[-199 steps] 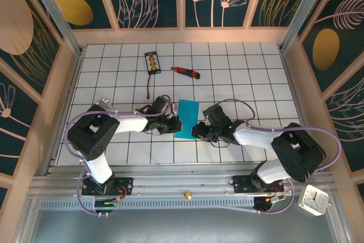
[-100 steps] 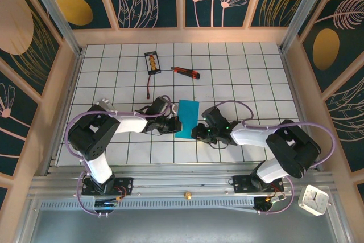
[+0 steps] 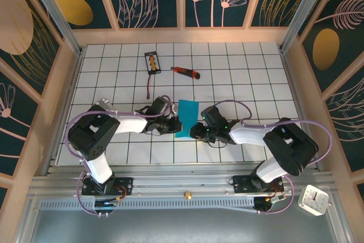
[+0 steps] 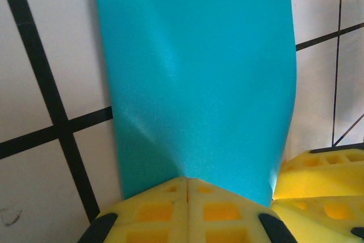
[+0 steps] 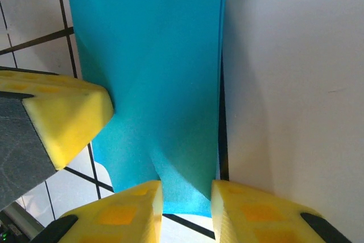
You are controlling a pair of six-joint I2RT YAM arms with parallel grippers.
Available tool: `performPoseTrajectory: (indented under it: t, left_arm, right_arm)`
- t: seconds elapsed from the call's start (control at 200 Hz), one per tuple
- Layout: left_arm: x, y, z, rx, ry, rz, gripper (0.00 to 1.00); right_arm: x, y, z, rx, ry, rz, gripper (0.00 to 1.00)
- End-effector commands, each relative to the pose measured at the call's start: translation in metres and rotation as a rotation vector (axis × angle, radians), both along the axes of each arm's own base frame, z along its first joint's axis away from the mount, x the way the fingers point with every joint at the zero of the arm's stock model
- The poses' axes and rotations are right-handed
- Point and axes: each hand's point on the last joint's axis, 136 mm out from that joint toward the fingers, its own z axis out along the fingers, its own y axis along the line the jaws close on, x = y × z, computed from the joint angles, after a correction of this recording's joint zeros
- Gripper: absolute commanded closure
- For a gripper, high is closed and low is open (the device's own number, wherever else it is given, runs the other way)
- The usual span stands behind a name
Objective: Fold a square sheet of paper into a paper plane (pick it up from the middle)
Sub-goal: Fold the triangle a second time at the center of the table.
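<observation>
With the left gripper (image 4: 187, 185) pinched together on the square sheet of paper (image 3: 186, 114) at mid-table, we should close the right gripper (image 5: 185, 193), its jaws now apart around the edge, slowly and squarely.

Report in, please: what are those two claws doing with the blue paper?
Left gripper shut on the paper. Right gripper open, paper edge between its jaws. Knife well clear at the back.
</observation>
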Motion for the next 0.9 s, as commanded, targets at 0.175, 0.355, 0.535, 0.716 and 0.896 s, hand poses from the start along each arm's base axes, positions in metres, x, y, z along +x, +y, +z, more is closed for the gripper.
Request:
performPoseTrajectory:
  t: [0.175, 0.355, 0.535, 0.716, 0.896]
  left_arm:
    - [-0.026, 0.022, -0.032, 0.102, 0.096, -0.013, 1.0]
    - [-0.027, 0.022, -0.033, 0.105, 0.099, -0.014, 1.0]
    - [-0.027, 0.022, -0.033, 0.104, 0.1, -0.015, 1.0]
    - [-0.028, 0.023, -0.034, 0.108, 0.102, -0.016, 1.0]
    - [-0.029, 0.023, -0.033, 0.106, 0.102, -0.016, 1.0]
  right_arm:
    - [0.011, 0.015, 0.015, 0.067, -0.072, 0.014, 0.7]
    - [0.013, 0.017, 0.019, 0.099, -0.081, 0.018, 0.68]
    - [0.016, 0.014, 0.023, 0.114, -0.105, 0.013, 0.67]
    - [0.026, 0.014, 0.027, 0.142, -0.142, 0.009, 0.65]
    - [0.035, 0.012, 0.03, 0.148, -0.166, 0.003, 0.57]
